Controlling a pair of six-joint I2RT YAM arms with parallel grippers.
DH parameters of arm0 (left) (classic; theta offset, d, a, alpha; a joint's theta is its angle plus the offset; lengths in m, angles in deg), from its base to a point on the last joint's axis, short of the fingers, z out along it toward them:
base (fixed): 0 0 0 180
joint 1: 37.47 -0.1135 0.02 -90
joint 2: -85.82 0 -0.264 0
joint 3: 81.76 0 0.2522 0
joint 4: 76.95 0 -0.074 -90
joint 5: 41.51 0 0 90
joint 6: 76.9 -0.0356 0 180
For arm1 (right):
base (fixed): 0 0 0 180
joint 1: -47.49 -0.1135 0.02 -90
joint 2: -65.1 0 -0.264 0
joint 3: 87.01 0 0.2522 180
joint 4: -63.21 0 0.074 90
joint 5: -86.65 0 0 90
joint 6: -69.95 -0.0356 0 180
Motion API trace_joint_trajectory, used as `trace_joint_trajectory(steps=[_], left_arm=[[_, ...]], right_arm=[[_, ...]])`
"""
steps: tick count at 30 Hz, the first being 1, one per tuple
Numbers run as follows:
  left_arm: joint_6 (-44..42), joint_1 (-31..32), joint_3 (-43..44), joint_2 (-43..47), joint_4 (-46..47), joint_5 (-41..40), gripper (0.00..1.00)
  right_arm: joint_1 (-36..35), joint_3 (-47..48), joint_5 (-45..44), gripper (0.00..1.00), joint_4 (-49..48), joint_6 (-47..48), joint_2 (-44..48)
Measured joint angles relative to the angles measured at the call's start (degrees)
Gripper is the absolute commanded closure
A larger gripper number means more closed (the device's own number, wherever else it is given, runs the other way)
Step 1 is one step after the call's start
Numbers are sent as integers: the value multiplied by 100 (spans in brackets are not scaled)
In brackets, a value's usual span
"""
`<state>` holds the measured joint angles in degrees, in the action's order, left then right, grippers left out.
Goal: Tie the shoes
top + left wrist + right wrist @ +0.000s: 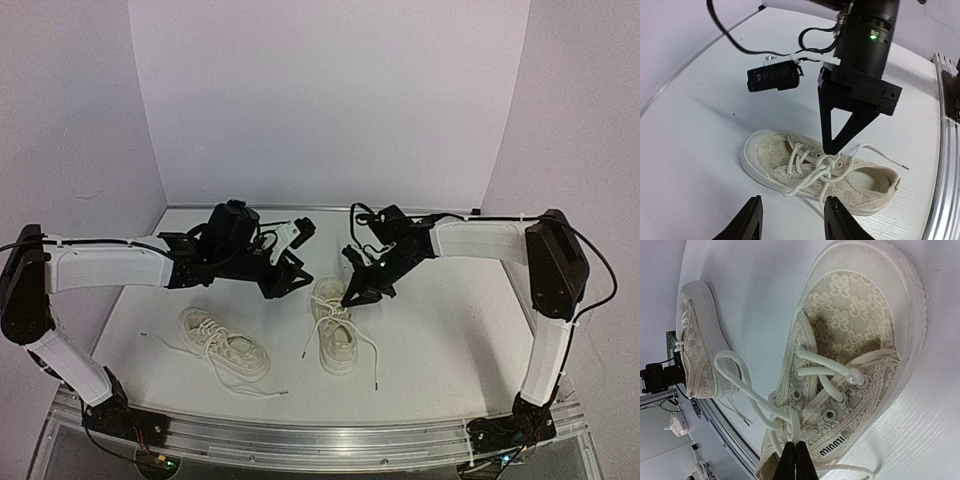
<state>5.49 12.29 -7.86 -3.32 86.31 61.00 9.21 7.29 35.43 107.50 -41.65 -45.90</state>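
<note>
Two cream-white canvas shoes lie on the table. The right shoe [333, 335] lies in the middle, its laces [365, 345] crossed in a loose knot with a loop hanging off the side. My right gripper [357, 296] stands over this shoe [855, 340], shut on a lace strand [792, 422] at the knot. It shows from the left wrist view [834, 148] pinching above the shoe [775, 155]. My left gripper [792, 222] is open and empty, hovering apart on the shoe's left side [288, 280]. The left shoe [222, 343] lies apart, laces trailing.
White walls close the table at the back and both sides. A metal rail [320, 435] runs along the near edge. The left shoe also shows in the right wrist view [697, 335]. A loose lace end [260, 390] lies near the rail.
</note>
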Motion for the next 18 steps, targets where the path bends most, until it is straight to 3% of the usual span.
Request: trace_joint_trajectory(steps=[10, 18], left_arm=[[-2377, 534, 557, -418, -752, -90, 69], [-3410, 905, 1006, -1153, -1141, -178, 75]], right_arm=[[0, -105, 12, 100, -146, -250, 24], [0, -155, 49, 100, -264, -426, 26]])
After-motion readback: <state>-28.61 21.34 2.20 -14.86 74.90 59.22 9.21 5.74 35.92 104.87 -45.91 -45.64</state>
